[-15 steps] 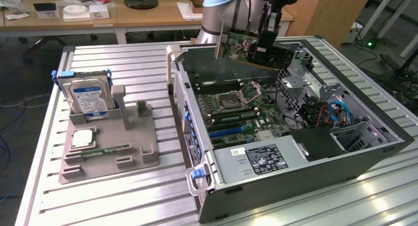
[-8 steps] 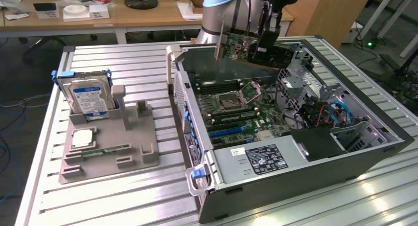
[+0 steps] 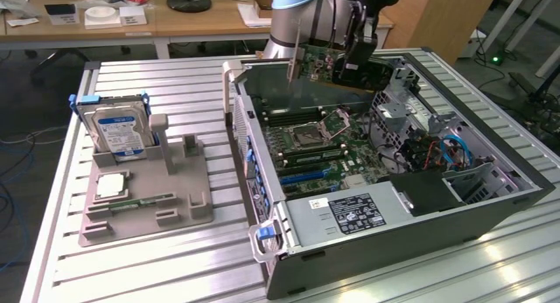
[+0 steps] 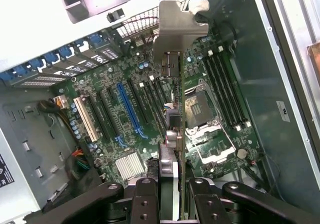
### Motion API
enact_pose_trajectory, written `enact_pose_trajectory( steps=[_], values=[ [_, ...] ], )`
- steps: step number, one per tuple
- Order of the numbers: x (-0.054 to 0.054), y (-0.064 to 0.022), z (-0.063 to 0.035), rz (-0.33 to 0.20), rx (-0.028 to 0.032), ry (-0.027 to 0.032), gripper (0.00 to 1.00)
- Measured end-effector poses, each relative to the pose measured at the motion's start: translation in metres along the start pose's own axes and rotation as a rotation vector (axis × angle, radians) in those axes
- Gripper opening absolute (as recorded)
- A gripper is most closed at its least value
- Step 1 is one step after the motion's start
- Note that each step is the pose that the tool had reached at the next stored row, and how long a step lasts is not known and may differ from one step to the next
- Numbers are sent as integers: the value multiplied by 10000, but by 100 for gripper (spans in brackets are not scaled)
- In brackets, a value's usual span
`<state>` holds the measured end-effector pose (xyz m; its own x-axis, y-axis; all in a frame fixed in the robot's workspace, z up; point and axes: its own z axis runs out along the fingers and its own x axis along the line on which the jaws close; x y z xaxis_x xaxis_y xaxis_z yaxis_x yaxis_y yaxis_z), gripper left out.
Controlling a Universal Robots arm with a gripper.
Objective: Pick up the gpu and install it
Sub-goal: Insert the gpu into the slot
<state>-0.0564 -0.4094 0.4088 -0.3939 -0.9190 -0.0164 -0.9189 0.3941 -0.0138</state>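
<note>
While the two fingers (image 4: 146,200) press in from either side, partly closed with only the thin card between them, they grip the gpu (image 3: 322,61) by its upper part and hold it edge-on. It hangs in the air above the open computer case (image 3: 420,241), touching nothing below. The wrist view looks straight down its length to the silver end bracket (image 4: 178,27), which points at the case's slotted rear wall. That pose seems chosen so that the connector edge faces the motherboard (image 4: 116,145) and the bracket lines up with the rear openings.

Beneath the card lie one long blue slot (image 4: 129,108) and one white slot (image 4: 85,118). Several black slots sit between and beside them; their exact number is hard to make out. Beyond the card are one processor socket (image 4: 201,103) and four memory slots (image 4: 226,88). The case lies on its side with the open face up, probably so that the arm can come down into it. It takes up the desk (image 3: 175,86) on the exterior view's right, reaching from the far edge almost to the near one.

Well apart, toward the exterior view's left edge of the desk, is one grey parts holder (image 3: 180,185). It props one hard drive (image 3: 120,134) upright, carries one square processor chip (image 3: 111,185) flat, and keeps what looks like one RAM stick (image 3: 144,202) in a groove, presumably so each can be grasped cleanly.
</note>
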Motion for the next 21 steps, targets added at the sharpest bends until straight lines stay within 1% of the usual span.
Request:
enact_pose_trajectory(
  steps=[10,14,17,21],
  values=[
    [-3,-6,1,-897,-15,-13,28],
    [-3,-6,1,-1331,-23,-18,28],
    [-2,-7,1,-1546,-32,-4,28],
    [-3,-7,3,-1805,-45,35,28]
  ],
)
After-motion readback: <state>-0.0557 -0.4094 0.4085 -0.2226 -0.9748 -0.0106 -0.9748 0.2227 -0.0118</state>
